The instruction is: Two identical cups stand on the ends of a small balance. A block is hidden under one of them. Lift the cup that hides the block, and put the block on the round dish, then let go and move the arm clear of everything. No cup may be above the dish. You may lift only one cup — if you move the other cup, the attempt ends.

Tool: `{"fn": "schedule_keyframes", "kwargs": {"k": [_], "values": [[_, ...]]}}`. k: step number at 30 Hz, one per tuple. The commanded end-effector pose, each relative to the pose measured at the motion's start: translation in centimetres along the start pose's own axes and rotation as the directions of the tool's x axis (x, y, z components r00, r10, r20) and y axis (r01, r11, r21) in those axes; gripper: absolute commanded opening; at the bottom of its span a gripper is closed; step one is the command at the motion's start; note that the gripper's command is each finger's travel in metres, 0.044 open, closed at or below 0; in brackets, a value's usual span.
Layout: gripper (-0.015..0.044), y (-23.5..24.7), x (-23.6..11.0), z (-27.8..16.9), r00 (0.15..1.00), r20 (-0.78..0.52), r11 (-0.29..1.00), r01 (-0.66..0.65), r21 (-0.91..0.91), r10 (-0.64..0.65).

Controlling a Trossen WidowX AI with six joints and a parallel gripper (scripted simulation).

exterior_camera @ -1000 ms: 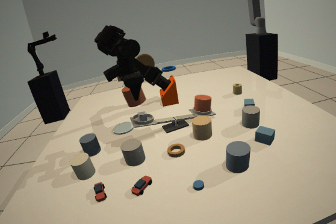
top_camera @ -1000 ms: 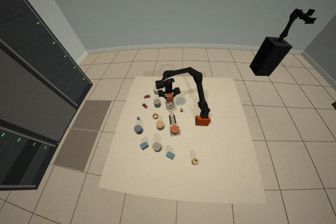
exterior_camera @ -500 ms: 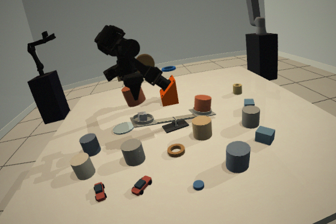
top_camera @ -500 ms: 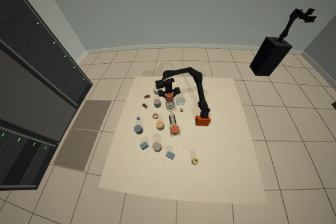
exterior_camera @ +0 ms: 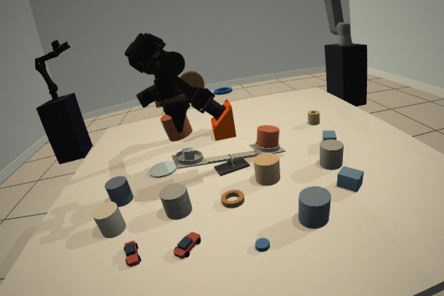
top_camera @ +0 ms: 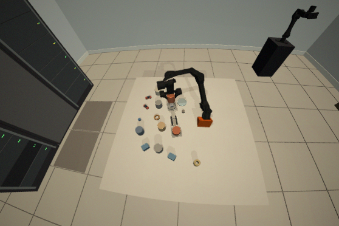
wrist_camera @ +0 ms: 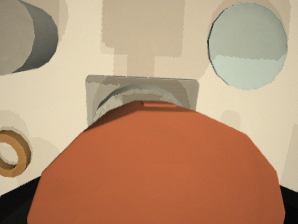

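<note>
My gripper is shut on an orange-red cup and holds it in the air above the balance's raised end. Under it a small grey block sits uncovered inside the ring on that end's pan. In the wrist view the cup hides the block. The second orange-red cup stands on the other, lower end of the balance. The round pale-blue dish lies flat beside the block's end, apart from the held cup.
A grey cylinder and a brown ring lie near the balance. A tan cylinder stands close to the second cup. Other cylinders, blue blocks and two toy cars are scattered about. The arm's orange base stands behind.
</note>
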State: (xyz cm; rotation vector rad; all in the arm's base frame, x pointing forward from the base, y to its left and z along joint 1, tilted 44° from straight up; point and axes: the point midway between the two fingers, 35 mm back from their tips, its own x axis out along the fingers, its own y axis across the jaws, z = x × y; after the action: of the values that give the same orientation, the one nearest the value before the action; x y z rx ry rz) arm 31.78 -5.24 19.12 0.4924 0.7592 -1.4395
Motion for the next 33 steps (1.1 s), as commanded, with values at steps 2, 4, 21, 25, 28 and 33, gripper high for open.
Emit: {"fn": "schedule_keyframes", "kwargs": {"k": [2,4,21,25,28,33], "values": [[0.0000,0.0,0.0,-0.1,1.000,0.000,1.000,-0.002,-0.003,0.002],[0.0000,0.0,0.0,-0.1,1.000,0.000,1.000,-0.002,-0.003,0.002],[0.0000,0.0,0.0,-0.1,1.000,0.000,1.000,-0.002,-0.003,0.002],[0.0000,0.0,0.0,-0.1,1.000,0.000,1.000,-0.002,-0.003,0.002],[0.0000,-0.8,0.5,0.9,1.000,-0.012,1.000,0.001,-0.002,-0.001],[0.0000,-3.8,2.3,3.6,0.999,-0.045,1.000,0.005,0.002,-0.005]]}}
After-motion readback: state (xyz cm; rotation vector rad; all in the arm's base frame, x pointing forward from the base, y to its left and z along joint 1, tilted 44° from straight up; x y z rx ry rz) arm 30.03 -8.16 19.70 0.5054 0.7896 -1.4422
